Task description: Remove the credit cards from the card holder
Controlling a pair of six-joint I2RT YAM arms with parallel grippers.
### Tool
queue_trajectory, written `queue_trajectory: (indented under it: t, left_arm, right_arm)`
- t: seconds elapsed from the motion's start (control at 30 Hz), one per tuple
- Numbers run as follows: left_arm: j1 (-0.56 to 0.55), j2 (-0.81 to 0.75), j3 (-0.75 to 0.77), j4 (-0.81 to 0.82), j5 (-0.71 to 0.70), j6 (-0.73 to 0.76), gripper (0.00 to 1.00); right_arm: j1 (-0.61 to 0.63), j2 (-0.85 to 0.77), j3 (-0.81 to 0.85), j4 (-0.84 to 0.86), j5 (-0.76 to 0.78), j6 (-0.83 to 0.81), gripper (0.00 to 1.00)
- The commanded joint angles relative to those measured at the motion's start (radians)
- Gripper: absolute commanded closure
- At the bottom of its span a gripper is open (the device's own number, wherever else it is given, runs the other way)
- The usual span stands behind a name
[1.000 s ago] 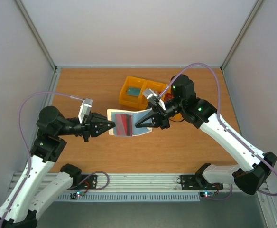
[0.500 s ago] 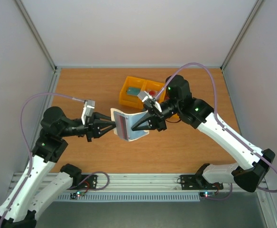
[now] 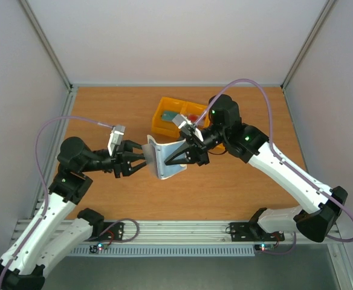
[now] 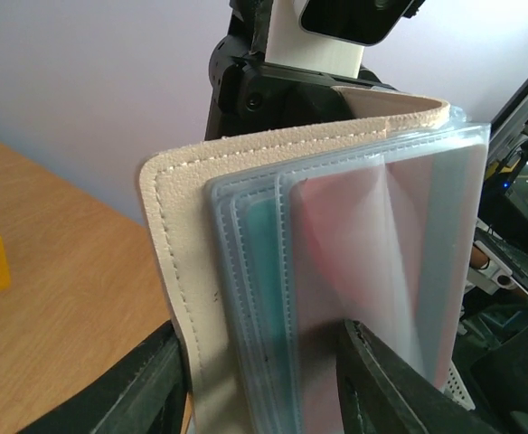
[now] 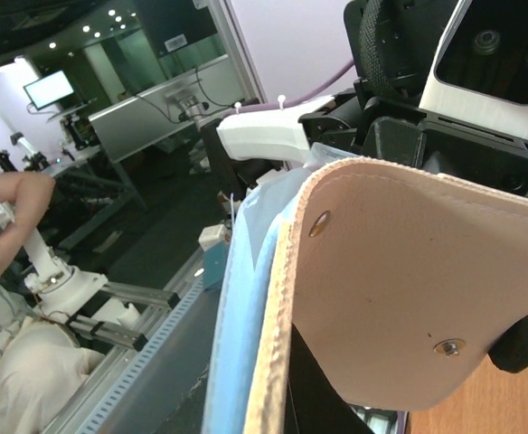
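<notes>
The card holder is held upright above the middle of the surface; credit cards are seen inside its clear sleeves. It is clamped from 3 o'clock by the right tool. At 9 o'clock the left tool is spread apart at its edge. A yellow tray is placed at 12 o'clock.

The card holder stands between left hand and right hand.

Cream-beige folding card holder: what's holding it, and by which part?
The right gripper pinches the card holder by its cream cover; the left gripper stands open astride its edge.
</notes>
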Motion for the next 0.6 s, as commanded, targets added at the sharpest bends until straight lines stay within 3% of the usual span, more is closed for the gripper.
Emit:
queue_trajectory:
  t: [0.0,0.13,0.37,0.47,0.57]
  left_arm:
    - [-0.014,-0.006,0.006,0.117,0.055,-0.086,0.52]
    - [-0.014,-0.014,0.012,0.099,0.081,-0.099,0.46]
    - [-0.014,-0.03,0.004,0.081,0.089,-0.075,0.44]
    - [-0.014,-0.036,0.009,0.062,0.096,-0.064,0.33]
    - [-0.012,-0.04,0.042,-0.065,0.108,0.018,0.19]
  right_arm:
    - [0.003,0.037,0.013,0.019,0.056,-0.032,0.99]
    - [-0.007,0.039,0.009,0.001,0.074,-0.053,0.99]
    - [-0.032,0.049,0.018,-0.003,0.082,-0.066,0.99]
    - [-0.049,0.049,0.021,-0.011,0.083,-0.079,0.99]
    - [-0.049,0.039,0.058,-0.083,0.064,-0.116,0.99]
